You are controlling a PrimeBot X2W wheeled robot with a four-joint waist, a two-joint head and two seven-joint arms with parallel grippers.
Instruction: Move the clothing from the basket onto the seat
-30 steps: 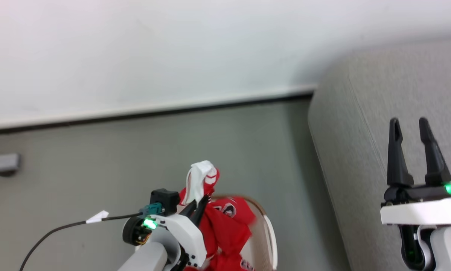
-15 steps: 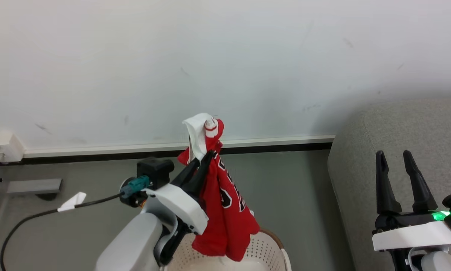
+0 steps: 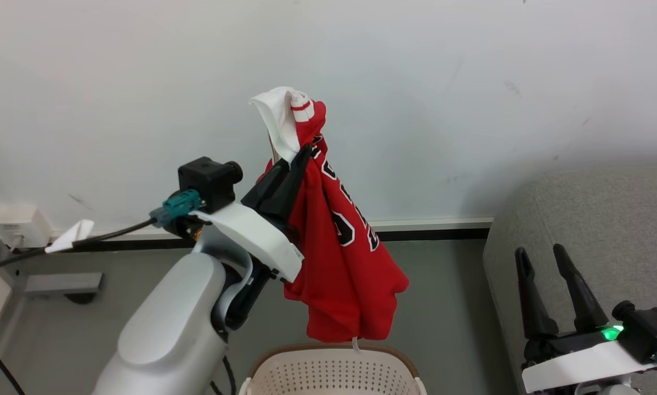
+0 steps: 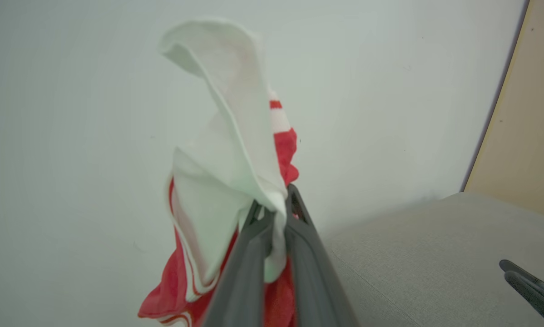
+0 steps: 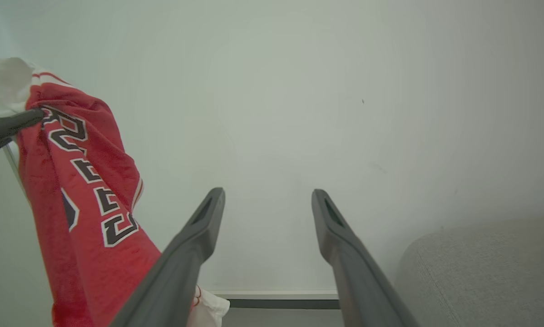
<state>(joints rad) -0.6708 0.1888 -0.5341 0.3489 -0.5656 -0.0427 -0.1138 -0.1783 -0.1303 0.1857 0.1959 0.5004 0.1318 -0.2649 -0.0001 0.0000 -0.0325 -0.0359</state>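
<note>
Seat (image 3: pixel 597 219) is the grey sofa at the right edge, nothing on the part in frame, so the drop target is open. White wall (image 3: pixel 142 82) behind, grey floor (image 3: pixel 443 285) between. Left arm (image 3: pixel 169 334) is raised high, I'd guess to get the full drape clear of the container before the right hand takes hold. Clothing (image 3: pixel 339 258) is a red jersey with dark white-edged lettering. It hangs free in the air from the left hand (image 3: pixel 305 153), white trim bunched above the pinch point, hem just above the basket (image 3: pixel 328 349) rim and apparently clear of it. Left hand's fingers are pressed together on a fold of the clothing near its top; left wrist view shows white fabric squeezed between them. Basket sits on the floor directly below, left of the seat. Its visible inner wall is bare; the bottom is out of frame, so can't tell if more is in there. Right hand (image 3: pixel 539 253) is over the seat's near edge, fingers spread, holding nothing, starting in toward the clothing. Next move is the right hand coming left to take hold of the clothing; loose hem could snag the rim if the left arm drops early.
</note>
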